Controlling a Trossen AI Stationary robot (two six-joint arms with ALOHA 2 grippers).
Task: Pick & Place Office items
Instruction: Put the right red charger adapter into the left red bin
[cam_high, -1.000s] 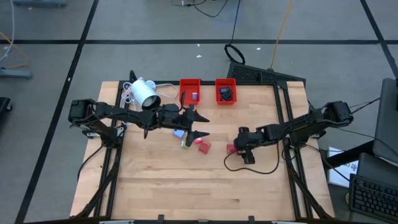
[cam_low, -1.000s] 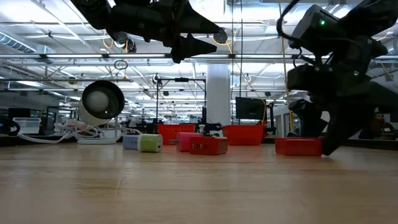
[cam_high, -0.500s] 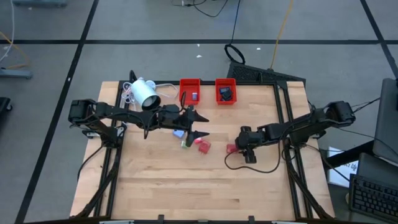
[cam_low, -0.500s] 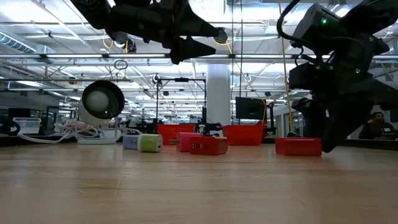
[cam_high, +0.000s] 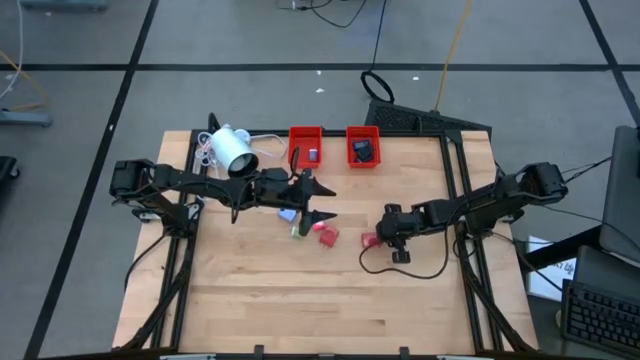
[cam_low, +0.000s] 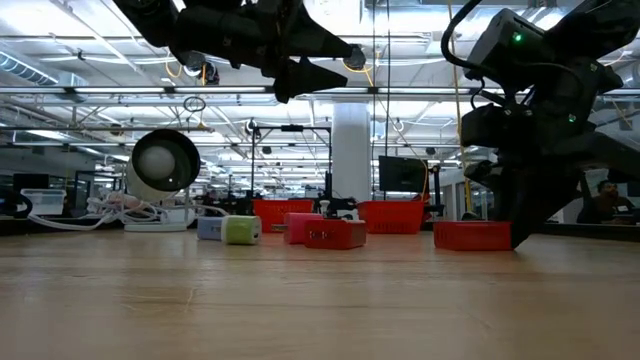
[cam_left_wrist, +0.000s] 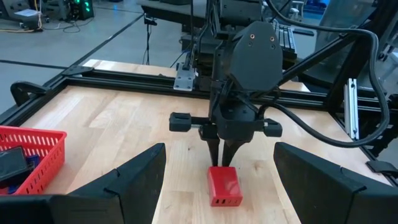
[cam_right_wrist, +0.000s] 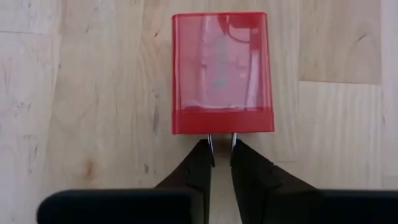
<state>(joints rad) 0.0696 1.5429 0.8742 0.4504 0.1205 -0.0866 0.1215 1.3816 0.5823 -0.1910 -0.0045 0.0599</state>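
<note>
— Where's the red piece (cam_right_wrist: 221, 73) he's after?

— Flat on the bare wood, right of the table's middle, well apart from the other small pieces. The right gripper (cam_right_wrist: 221, 146) is down at the table just behind it.

— Has he got it?

— Yes, as I see it. The fingers (cam_right_wrist: 200, 163) are pinched nearly together, only a thin slit between the tips, and they meet the block's near short edge instead of straddling it. Clenched on the two metal prongs, then, sticking out of the end.

— Which way does it lie?

— It's a bit longer than wide, and its long axis runs straight away from the right gripper, in line with that arm, towards the left gripper (cam_high: 322, 200). There's a darker band across the end nearest the fingertips.

— And the left one?

— Hanging above the table over the cluster near the middle: a green piece (cam_high: 297, 231), a pale blue piece (cam_high: 287, 215) and another red piece (cam_high: 326, 235). Its fingers (cam_left_wrist: 130, 175) are spread wide and hold nothing.

— The trays?

— Two red trays (cam_high: 306, 146) along the far edge, a small item in each.
</note>
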